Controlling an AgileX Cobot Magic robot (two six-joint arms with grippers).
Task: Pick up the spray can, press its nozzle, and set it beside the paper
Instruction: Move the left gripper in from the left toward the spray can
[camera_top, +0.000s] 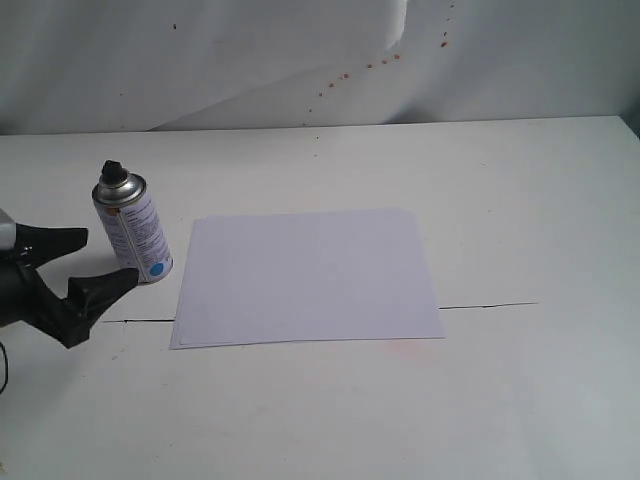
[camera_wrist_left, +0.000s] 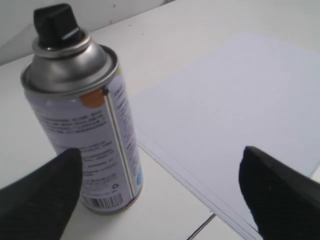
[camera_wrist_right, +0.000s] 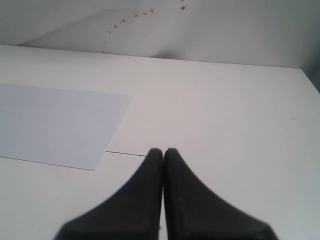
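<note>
Trouble comes if the wide-open, empty left claw (camera_top: 108, 258) bumps the spray can (camera_top: 135, 230), which stands upright on the table (camera_top: 520, 200) just beside the paper (camera_top: 305, 275), because one finger could knock it over before closing.

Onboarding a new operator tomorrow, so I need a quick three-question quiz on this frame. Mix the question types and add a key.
1. True or false: the left gripper is shut on the spray can.
2. Where is the spray can?
A) upright on top of the paper
B) upright on the table, just off the paper's left edge in the exterior view
C) lying on its side on the table
3. Fill in the blank: the right gripper has its jaws ___ and nothing between them.

Key: 1 false, its jaws stand wide apart and the can stands on the table; 2 B; 3 shut.
</note>
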